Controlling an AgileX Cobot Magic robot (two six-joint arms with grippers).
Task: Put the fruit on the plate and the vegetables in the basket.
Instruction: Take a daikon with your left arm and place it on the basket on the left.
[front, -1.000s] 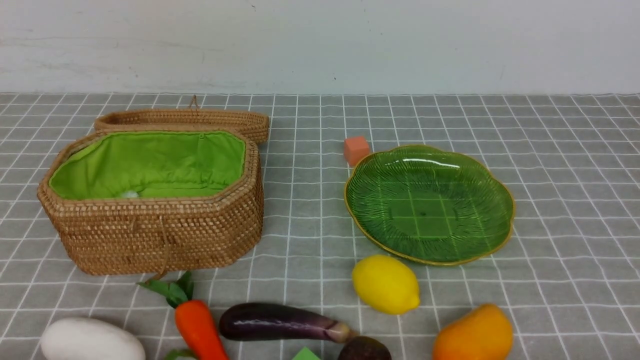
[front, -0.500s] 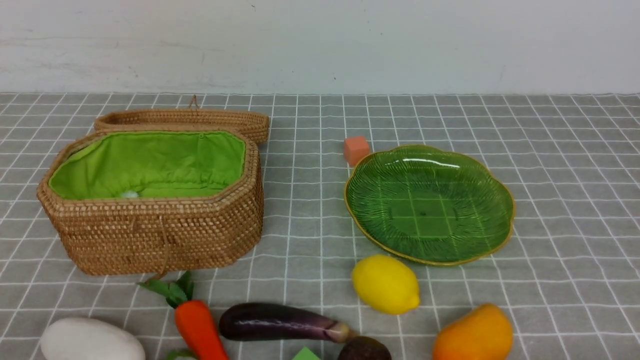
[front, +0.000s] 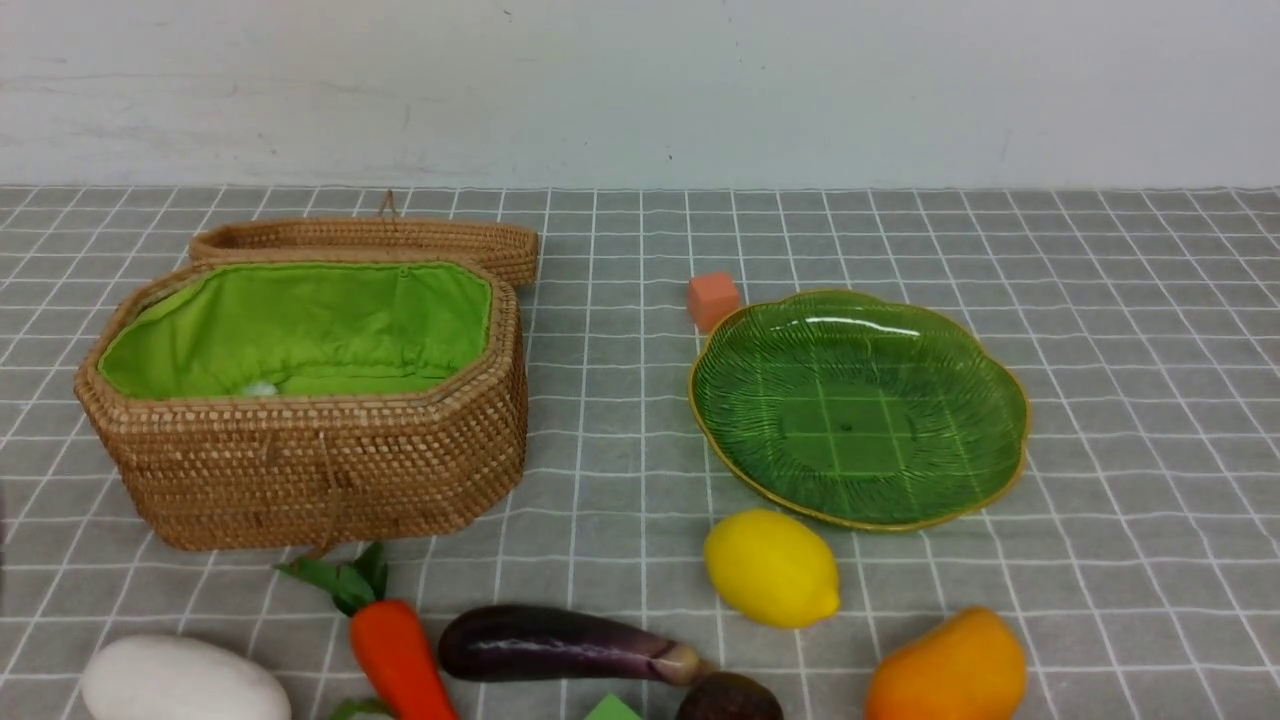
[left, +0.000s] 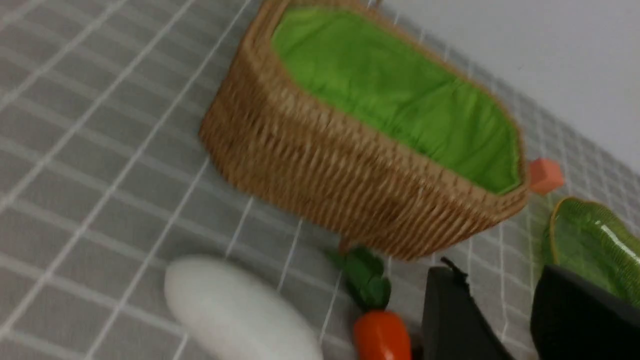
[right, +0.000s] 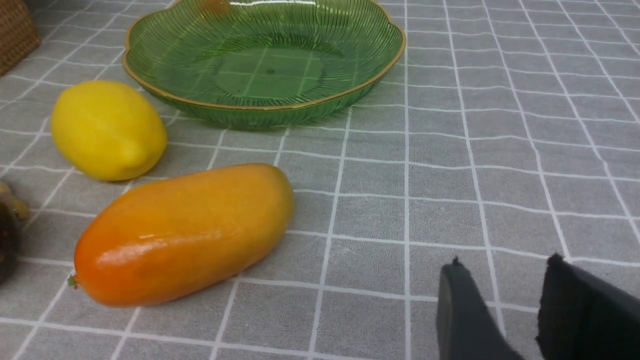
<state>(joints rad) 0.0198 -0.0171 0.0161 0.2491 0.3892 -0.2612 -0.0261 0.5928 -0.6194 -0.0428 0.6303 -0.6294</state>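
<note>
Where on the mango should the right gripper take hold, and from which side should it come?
Grip the mango across its middle, coming down from above with the right gripper. It lies flat on its long side, so its narrow width should fit between the fingers; the rounded ends would likely slip. The lemon lies apart, leaving room.

Basket (front: 300, 470) on my left, plate (front: 705, 400) on my right; carrot (front: 395, 660) and eggplant (front: 550, 643) before the basket, lemon (front: 772, 568) and mango (front: 945, 670) before the plate.
</note>
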